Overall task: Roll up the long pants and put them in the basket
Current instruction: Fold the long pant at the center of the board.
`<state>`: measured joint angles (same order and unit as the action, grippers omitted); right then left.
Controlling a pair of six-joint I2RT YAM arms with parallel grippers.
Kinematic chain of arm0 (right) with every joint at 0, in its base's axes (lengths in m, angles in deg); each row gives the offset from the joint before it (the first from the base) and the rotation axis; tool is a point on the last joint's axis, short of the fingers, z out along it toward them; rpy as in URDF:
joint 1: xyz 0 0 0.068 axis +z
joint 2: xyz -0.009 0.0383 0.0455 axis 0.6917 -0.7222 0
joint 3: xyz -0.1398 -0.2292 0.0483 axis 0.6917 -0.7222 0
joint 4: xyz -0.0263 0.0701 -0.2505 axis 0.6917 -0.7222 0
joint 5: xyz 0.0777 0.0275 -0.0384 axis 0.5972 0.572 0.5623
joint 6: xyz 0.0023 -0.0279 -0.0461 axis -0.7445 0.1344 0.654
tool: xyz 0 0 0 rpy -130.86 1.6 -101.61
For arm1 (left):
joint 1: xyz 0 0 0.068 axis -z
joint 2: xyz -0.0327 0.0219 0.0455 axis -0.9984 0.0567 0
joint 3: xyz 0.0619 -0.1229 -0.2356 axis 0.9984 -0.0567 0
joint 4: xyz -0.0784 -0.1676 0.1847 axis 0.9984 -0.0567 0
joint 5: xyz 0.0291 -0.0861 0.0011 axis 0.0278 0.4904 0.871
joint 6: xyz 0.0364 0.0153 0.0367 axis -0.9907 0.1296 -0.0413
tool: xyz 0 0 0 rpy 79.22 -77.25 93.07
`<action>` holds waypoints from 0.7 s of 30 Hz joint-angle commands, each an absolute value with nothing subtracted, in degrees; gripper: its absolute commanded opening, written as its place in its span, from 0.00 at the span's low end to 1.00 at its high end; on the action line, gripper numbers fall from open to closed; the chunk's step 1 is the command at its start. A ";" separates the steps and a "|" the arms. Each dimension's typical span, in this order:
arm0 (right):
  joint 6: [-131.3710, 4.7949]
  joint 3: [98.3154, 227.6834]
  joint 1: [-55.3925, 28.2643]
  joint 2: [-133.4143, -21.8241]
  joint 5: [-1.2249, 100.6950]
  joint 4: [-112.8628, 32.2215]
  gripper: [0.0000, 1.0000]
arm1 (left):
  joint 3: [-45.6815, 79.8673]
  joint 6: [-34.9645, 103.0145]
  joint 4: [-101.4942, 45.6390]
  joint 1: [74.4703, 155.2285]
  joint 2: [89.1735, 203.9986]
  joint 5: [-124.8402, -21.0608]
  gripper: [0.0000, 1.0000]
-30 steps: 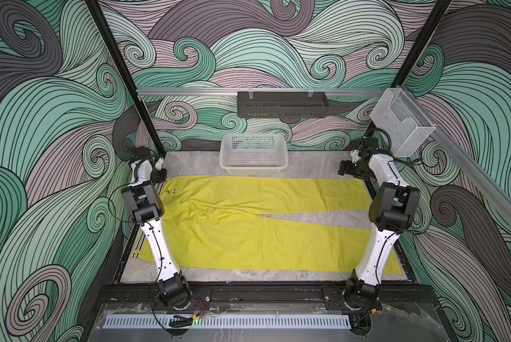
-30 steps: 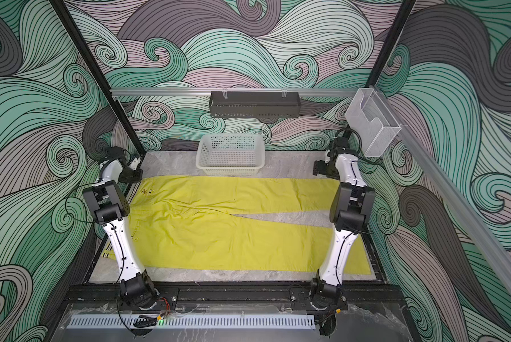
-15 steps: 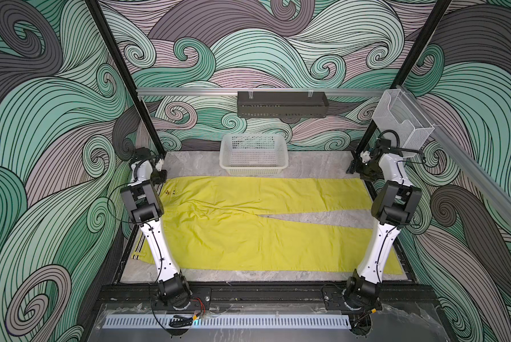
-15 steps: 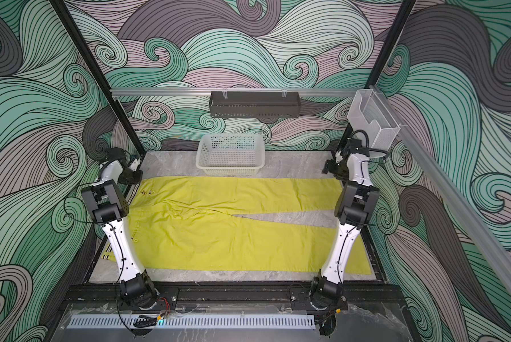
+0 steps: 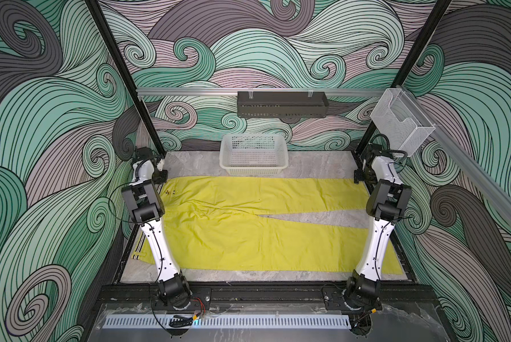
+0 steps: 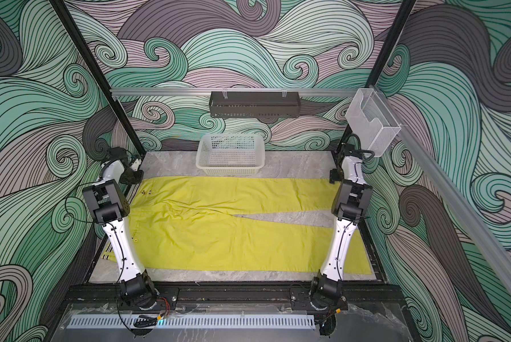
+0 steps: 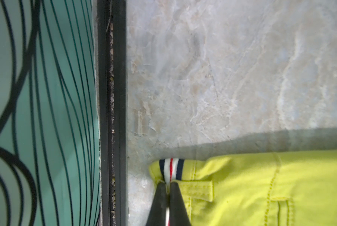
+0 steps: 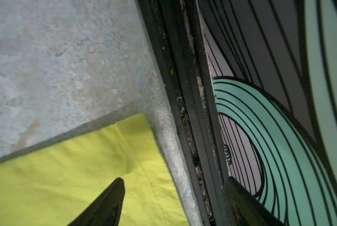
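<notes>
— Now that my right pincer [image 5: 358, 176] has swung out to the right of the white basket [image 5: 253, 154], what do the top views list?
— Item: the long pants [image 5: 248, 234], flat, unrolled, just in front of the white basket.
— Left wrist?
— My left pincer [image 7: 168, 184]: clamped on the striped waistband corner.
— Right wrist?
— My right pincer: wide, straddling a leg hem, gripping nothing. Rolling not begun.

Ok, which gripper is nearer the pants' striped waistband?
Left. The left gripper is shut on the striped waistband of the long pants; the right gripper hangs open over a leg hem at the opposite end.

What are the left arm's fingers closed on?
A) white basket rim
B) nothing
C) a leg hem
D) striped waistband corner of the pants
D: in the left wrist view the left fingers pinch the striped band at the long pants' waistband corner.
</notes>
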<state>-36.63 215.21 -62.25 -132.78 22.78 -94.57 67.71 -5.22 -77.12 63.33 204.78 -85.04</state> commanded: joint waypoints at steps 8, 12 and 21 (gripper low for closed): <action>-37.11 219.94 -61.79 -137.60 23.56 -91.67 0.73 | 66.15 -4.57 -78.96 63.97 203.88 -86.59 0.00; -37.97 223.31 -61.81 -139.90 25.06 -91.72 0.61 | 66.14 -4.53 -78.52 64.23 203.78 -86.62 0.00; -40.37 224.11 -61.87 -142.02 27.76 -92.24 0.40 | 66.34 -5.77 -78.89 65.03 203.51 -88.05 0.00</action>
<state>-39.14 223.65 -61.46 -139.60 26.36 -91.36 67.21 -5.22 -76.66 64.36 204.49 -87.35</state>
